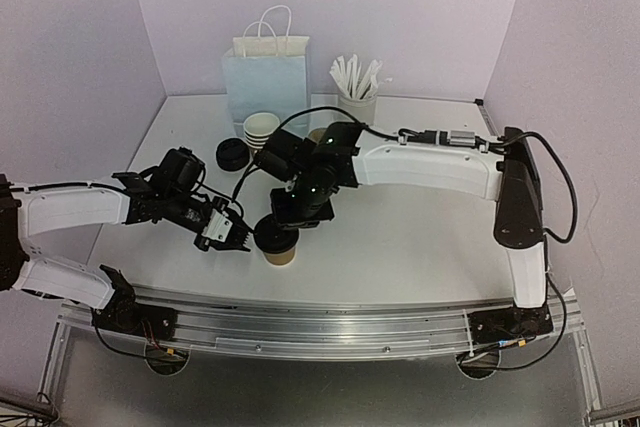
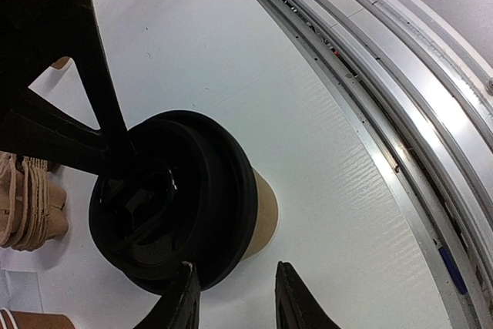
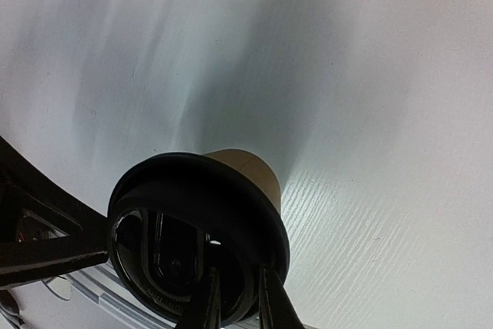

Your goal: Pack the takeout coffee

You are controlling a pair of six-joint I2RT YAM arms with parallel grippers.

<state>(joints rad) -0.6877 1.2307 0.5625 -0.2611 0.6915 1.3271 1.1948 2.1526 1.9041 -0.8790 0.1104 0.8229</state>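
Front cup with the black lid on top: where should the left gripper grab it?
The bare brown wall of the cup, below the lid, coming in level from the side where the left gripper is. The cup stands upright, the lid overhangs its wall, and the right gripper is pinching the lid's rim from above.

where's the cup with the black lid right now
Top view: the brown cup stands near the table's front edge, left of centre, capped by the black lid, with the left gripper just to its left and the right gripper pinching the lid's rim.
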